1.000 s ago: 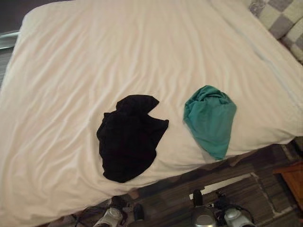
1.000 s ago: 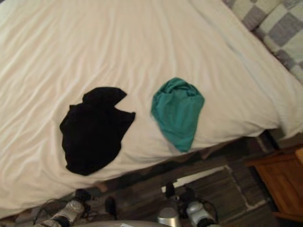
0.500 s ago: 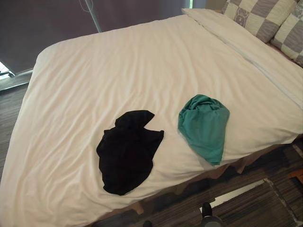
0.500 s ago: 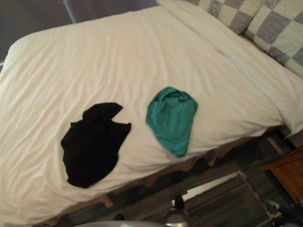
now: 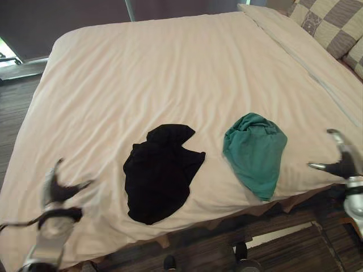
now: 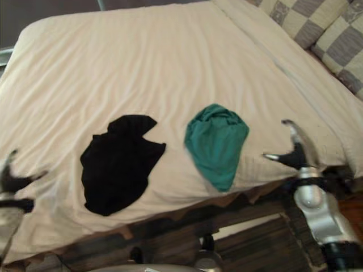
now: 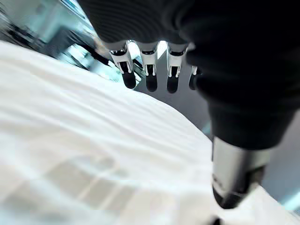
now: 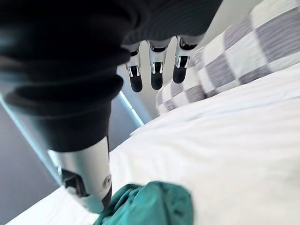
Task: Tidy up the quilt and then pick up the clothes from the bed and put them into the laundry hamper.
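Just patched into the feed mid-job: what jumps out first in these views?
Two crumpled garments on the smooth cream quilt: a black cloth garment near the bed's front edge, and a teal green cloth garment beside it toward the robot's right, its tip just short of the edge. Both robot hands hover open and empty, the left hand over the quilt's near left part, the right hand just right of the teal garment. Grey-and-cream checked pillows sit far right.
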Motion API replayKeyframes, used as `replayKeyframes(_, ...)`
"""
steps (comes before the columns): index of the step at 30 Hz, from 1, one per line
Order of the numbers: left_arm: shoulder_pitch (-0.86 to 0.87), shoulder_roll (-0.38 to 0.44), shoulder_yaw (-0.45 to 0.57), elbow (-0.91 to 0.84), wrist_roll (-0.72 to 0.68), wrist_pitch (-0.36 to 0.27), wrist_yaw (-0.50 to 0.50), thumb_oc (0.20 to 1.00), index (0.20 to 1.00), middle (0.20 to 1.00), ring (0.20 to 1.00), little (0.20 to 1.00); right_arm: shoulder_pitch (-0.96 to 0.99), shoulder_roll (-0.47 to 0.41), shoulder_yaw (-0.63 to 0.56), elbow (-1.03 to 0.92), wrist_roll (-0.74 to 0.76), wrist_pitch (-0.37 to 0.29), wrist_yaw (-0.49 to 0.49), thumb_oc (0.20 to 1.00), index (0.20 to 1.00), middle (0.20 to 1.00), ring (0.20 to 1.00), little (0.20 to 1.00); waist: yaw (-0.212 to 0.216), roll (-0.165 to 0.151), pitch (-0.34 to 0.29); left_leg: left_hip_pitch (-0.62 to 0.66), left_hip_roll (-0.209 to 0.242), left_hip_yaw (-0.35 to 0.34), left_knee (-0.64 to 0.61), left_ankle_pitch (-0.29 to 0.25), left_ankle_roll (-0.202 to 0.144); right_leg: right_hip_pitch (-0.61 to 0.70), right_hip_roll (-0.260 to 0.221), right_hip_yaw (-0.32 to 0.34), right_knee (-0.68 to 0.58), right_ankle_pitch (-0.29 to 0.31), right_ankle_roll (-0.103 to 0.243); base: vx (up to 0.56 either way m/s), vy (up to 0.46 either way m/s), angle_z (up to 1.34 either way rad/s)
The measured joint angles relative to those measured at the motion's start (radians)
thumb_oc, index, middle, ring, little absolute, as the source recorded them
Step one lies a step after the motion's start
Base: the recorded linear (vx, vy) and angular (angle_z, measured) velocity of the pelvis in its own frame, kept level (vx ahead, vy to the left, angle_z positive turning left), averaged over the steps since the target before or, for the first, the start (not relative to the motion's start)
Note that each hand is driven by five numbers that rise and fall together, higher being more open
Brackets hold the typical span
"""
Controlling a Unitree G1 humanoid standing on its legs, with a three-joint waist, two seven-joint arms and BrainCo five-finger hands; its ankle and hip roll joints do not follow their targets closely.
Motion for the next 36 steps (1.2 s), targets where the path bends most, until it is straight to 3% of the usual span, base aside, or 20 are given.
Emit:
replayKeyframes(6, -0.193, 0.000, -0.190, -0.101, 0.275, 0.050, -0.007, 1.000, 1.000, 1.000, 1.000, 1.000, -0.145, 0.008, 0.125, -0.074, -0.073, 0.013, 0.022, 1.000, 1.000, 1.000, 1.000, 1.000, -0.001, -0.009, 0.066, 0.004, 0.002, 0.030, 0.000, 0.000, -0.001, -0.021, 0.005, 0.039, 0.000, 0.010, -0.004, -0.08, -0.032, -0.18)
replayKeyframes(9, -0.324, -0.022, -0.311, -0.102, 0.361, 0.084, -0.010, 1.000, 1.000, 1.000, 1.000, 1.000, -0.218, 0.008, 0.202, -0.088, -0.079, 0.027, 0.019, 1.000, 1.000, 1.000, 1.000, 1.000, -0.020, -0.012, 0.095, -0.031, 0.002, 0.059, 0.000, 0.007, -0.002, -0.080, 0.009, 0.074, 0.000, 0.028, -0.006, -0.15, -0.002, -0.25)
replayKeyframes(11, -0.392, -0.048, -0.342, -0.087, 0.398, 0.093, -0.019, 1.000, 1.000, 1.000, 1.000, 1.000, -0.270, 0.010, 0.228, -0.093, -0.081, 0.020, 0.023, 1.000, 1.000, 1.000, 1.000, 1.000, -0.038, -0.008, 0.148, -0.040, 0.002, 0.062, 0.000, 0.012, 0.000, -0.093, 0.006, 0.079, 0.001, 0.038, -0.010, -0.11, 0.007, -0.17)
replayKeyframes(12, -0.404, -0.058, -0.348, -0.070, 0.426, 0.103, -0.017, 0.903, 0.903, 0.903, 0.903, 0.903, -0.280, 0.011, 0.240, -0.090, -0.081, 0.027, 0.022, 1.000, 1.000, 1.000, 1.000, 1.000, -0.046, -0.008, 0.153, -0.044, 0.000, 0.071, 0.000, 0.012, 0.000, -0.102, 0.008, 0.086, 0.001, 0.041, -0.011, -0.10, -0.006, -0.17)
replayKeyframes(13, -0.419, -0.068, -0.361, -0.033, 0.450, 0.123, -0.019, 0.523, 0.523, 0.523, 0.523, 0.523, -0.295, 0.011, 0.253, -0.091, -0.081, 0.036, 0.023, 1.000, 1.000, 1.000, 1.000, 1.000, -0.055, -0.006, 0.165, -0.044, 0.001, 0.084, 0.000, 0.012, 0.000, -0.108, 0.011, 0.096, 0.001, 0.041, -0.011, -0.08, -0.008, -0.21)
replayKeyframes(15, -0.429, -0.091, -0.362, 0.020, 0.495, 0.154, -0.025, 0.564, 0.564, 0.564, 0.564, 0.564, -0.299, 0.010, 0.252, -0.095, -0.081, 0.043, 0.022, 1.000, 1.000, 1.000, 1.000, 1.000, -0.061, -0.003, 0.181, -0.051, 0.004, 0.093, 0.000, 0.012, 0.000, -0.124, 0.013, 0.107, 0.001, 0.041, -0.011, -0.04, -0.017, -0.20)
replayKeyframes(16, -0.434, -0.109, -0.359, 0.045, 0.529, 0.176, -0.037, 0.702, 0.702, 0.702, 0.702, 0.702, -0.300, 0.009, 0.252, -0.095, -0.083, 0.047, 0.023, 1.000, 1.000, 1.000, 1.000, 1.000, -0.063, 0.000, 0.196, -0.059, 0.004, 0.094, 0.000, 0.012, 0.000, -0.131, 0.012, 0.107, 0.001, 0.043, -0.014, -0.04, -0.043, -0.13)
replayKeyframes(17, -0.428, -0.117, -0.349, 0.043, 0.545, 0.179, -0.033, 0.733, 0.733, 0.733, 0.733, 0.733, -0.300, 0.008, 0.252, -0.095, -0.085, 0.051, 0.024, 1.000, 1.000, 1.000, 1.000, 1.000, -0.062, 0.001, 0.203, -0.058, 0.005, 0.095, 0.000, 0.012, 0.000, -0.132, 0.011, 0.107, 0.001, 0.043, -0.014, -0.03, -0.036, -0.02)
replayKeyframes(18, -0.425, -0.133, -0.331, 0.052, 0.561, 0.180, -0.034, 0.705, 0.705, 0.705, 0.705, 0.705, -0.300, 0.009, 0.253, -0.093, -0.089, 0.057, 0.024, 1.000, 1.000, 1.000, 1.000, 1.000, -0.058, 0.004, 0.207, -0.061, 0.006, 0.094, 0.000, 0.012, -0.001, -0.131, 0.010, 0.105, 0.001, 0.044, -0.015, -0.03, -0.037, 0.01)
replayKeyframes(19, -0.418, -0.164, -0.301, 0.060, 0.587, 0.177, -0.030, 0.533, 0.533, 0.533, 0.533, 0.533, -0.300, 0.008, 0.253, -0.092, -0.108, 0.060, 0.024, 1.000, 1.000, 1.000, 1.000, 1.000, -0.054, 0.005, 0.210, -0.056, 0.007, 0.093, 0.000, 0.012, -0.001, -0.128, 0.010, 0.104, 0.001, 0.044, -0.015, -0.01, -0.025, 0.07)
replayKeyframes(20, -0.419, -0.172, -0.294, 0.060, 0.594, 0.179, -0.029, 0.457, 0.457, 0.457, 0.457, 0.457, -0.302, 0.008, 0.253, -0.092, -0.116, 0.060, 0.024, 1.000, 1.000, 1.000, 1.000, 1.000, -0.053, 0.007, 0.211, -0.056, 0.006, 0.089, 0.000, 0.012, -0.001, -0.125, 0.009, 0.099, 0.001, 0.044, -0.015, -0.02, -0.055, 0.12)
replayKeyframes(21, -0.422, -0.174, -0.290, 0.060, 0.611, 0.179, -0.029, 0.200, 0.200, 0.200, 0.200, 0.200, -0.303, 0.008, 0.253, -0.092, -0.118, 0.059, 0.024, 1.000, 1.000, 1.000, 1.000, 1.000, -0.050, 0.009, 0.212, -0.057, 0.006, 0.085, 0.000, 0.012, -0.001, -0.120, 0.009, 0.093, 0.001, 0.044, -0.015, -0.01, -0.060, 0.17)
replayKeyframes(28, -0.219, -0.179, -0.153, 0.003, 0.605, 0.177, -0.036, 0.200, 0.200, 0.200, 0.200, 0.200, -0.337, -0.024, 0.245, -0.050, -0.122, 0.077, 0.025, 1.000, 1.000, 1.000, 1.000, 1.000, -0.017, 0.029, 0.223, -0.058, 0.003, 0.050, 0.000, 0.012, -0.001, -0.100, 0.002, 0.057, 0.001, 0.043, -0.014, -0.04, -0.037, 0.14)
replayKeyframes(30, -0.181, -0.169, -0.141, 0.009, 0.601, 0.162, -0.027, 0.200, 0.200, 0.200, 0.200, 0.200, -0.425, -0.025, 0.269, 0.017, -0.121, 0.096, 0.026, 1.000, 1.000, 1.000, 1.000, 1.000, 0.033, 0.050, 0.243, -0.078, -0.002, 0.034, 0.000, 0.018, 0.001, -0.103, -0.004, 0.050, 0.001, 0.042, -0.013, -0.07, -0.024, 0.16)
replayKeyframes(31, -0.178, -0.170, -0.142, 0.013, 0.601, 0.162, -0.025, 0.200, 0.200, 0.200, 0.200, 0.200, -0.459, -0.028, 0.287, 0.045, -0.121, 0.100, 0.027, 1.000, 1.000, 1.000, 1.000, 1.000, 0.025, 0.052, 0.249, -0.073, -0.004, 0.028, 0.000, 0.021, 0.000, -0.103, -0.006, 0.046, 0.001, 0.042, -0.013, -0.08, -0.020, 0.21)
replayKeyframes(32, -0.158, -0.163, -0.138, 0.011, 0.568, 0.150, -0.014, 0.200, 0.200, 0.200, 0.200, 0.200, -0.537, -0.035, 0.335, 0.110, -0.118, 0.100, 0.028, 1.000, 1.000, 1.000, 1.000, 1.000, 0.053, 0.070, 0.262, -0.092, -0.005, 0.024, 0.000, 0.031, 0.000, -0.109, -0.008, 0.036, 0.001, 0.042, -0.013, -0.04, -0.009, 0.26)
replayKeyframes(36, -0.095, -0.144, -0.131, -0.011, 0.522, 0.131, -0.001, 0.200, 0.200, 0.200, 0.200, 0.200, -0.634, -0.039, 0.381, 0.257, -0.116, 0.107, 0.046, 1.000, 1.000, 1.000, 1.000, 1.000, 0.095, 0.099, 0.295, -0.124, -0.008, -0.005, 0.000, 0.046, 0.003, -0.122, -0.011, 0.007, 0.001, 0.044, -0.011, -0.04, -0.001, 0.23)
